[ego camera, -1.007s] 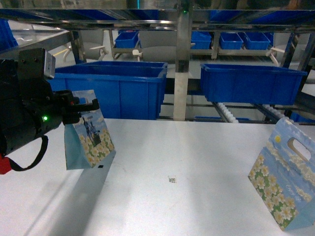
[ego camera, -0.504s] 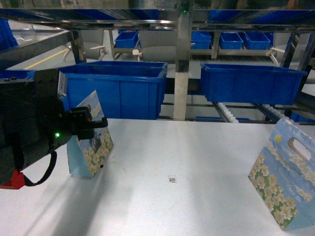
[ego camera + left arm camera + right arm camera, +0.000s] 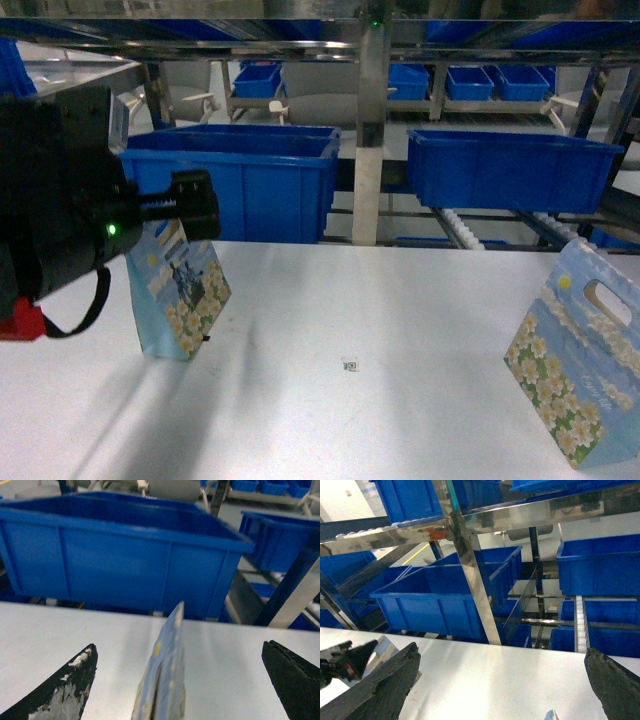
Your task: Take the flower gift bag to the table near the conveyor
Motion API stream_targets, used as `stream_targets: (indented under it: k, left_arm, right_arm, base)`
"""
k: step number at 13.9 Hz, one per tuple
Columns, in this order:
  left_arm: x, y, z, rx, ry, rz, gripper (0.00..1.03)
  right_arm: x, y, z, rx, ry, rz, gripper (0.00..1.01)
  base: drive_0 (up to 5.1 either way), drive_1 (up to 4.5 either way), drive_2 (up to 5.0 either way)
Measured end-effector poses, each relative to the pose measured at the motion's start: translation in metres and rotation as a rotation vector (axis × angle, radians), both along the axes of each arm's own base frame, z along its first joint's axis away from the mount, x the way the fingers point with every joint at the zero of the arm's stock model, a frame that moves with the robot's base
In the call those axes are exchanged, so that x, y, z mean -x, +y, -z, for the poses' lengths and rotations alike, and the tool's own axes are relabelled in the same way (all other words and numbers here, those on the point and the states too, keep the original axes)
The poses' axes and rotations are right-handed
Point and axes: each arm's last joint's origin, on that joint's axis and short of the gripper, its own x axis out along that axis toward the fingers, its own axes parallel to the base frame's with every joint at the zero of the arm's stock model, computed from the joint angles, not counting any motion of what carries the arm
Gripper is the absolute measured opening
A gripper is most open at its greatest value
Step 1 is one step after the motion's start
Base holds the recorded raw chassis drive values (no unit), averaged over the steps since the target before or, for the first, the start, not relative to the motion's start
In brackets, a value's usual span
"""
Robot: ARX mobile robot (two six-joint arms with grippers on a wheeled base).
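left gripper point(image 3: 180, 680): jaws spread wide, one dark tip on each side of the bag's top edge and neither touching it, so it's not pinching anything

flower gift bag point(image 3: 180, 290): standing on the table point(image 3: 380, 420) at the left, just below and between those open jaws, leaning a bit; in the wrist view its thin top edge point(image 3: 167, 675) runs straight away from the camera, so the jaws are square across its narrow side

key relation: bag sits directly under the left gripper with its long axis along the gripper's line of sight, looks like the arm only has to lift clear

blue bins point(image 3: 240, 180): right behind the bag, on the conveyor point(image 3: 470, 230) racking

second flower bag point(image 3: 585, 365): far right of the table, well apart from the first one

right gripper point(image 3: 502, 680): also spread open, holding nothing, up over the table facing the racking; way farther from the task bag than the left one
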Motion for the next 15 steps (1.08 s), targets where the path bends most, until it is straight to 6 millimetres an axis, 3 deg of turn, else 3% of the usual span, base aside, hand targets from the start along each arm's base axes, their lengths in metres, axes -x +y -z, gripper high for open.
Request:
stream_targets:
  k: [2,4,6,7,8,10,13,14,15]
  left_arm:
    - [0.0,-0.008,-0.049,0.028,-0.097,0.027,0.98]
    - [0.016,-0.005,-0.085,0.061,-0.168,-0.024,0.98]
    - [0.017,-0.001,-0.09,0.073,-0.182,-0.044,0.98]
    - [0.022,0.002,-0.086,0.035,-0.234,-0.032,0.89]
    - [0.041,0.009,-0.08,-0.028,-0.239,-0.017,0.76]
    - [0.083,0.025,-0.08,-0.084,-0.261,-0.018,0.49]
    - [0.131,0.039,-0.068,-0.1,-0.231,-0.016,0.09]
    - [0.144,0.041,-0.066,-0.101,-0.241,-0.004,0.02]
    - [0.156,0.045,-0.061,-0.101,-0.248,-0.015,0.02]
  right_arm:
    - [0.0,0.0,0.0,0.0,0.0,0.0,0.98]
    - [0.0,0.0,0.0,0.0,0.0,0.0,0.98]
    - [0.0,0.0,0.0,0.0,-0.001,0.0,0.98]
    - [0.0,0.0,0.0,0.0,0.0,0.0,0.98]
    - [0.0,0.0,-0.001,0.014,-0.032,0.026,0.96]
    - [0.027,-0.003,0.016,0.188,-0.161,0.281,0.69]
    - [0.063,-0.016,0.048,0.259,-0.141,0.309,0.29]
    - [0.074,-0.016,0.054,0.268,-0.146,0.305,0.14]
    - [0.083,-0.016,0.058,0.274,-0.152,0.305,0.01]
  base:
    - [0.0,0.0,0.0]
    - [0.0,0.0,0.0]
    - [0.0,0.0,0.0]
    - [0.0,0.0,0.0]
    - [0.0,0.0,0.0]
    - [0.0,0.0,0.0]
    - [0.0,0.0,0.0]
    - [0.0,0.0,0.0]
    - [0.0,0.0,0.0]
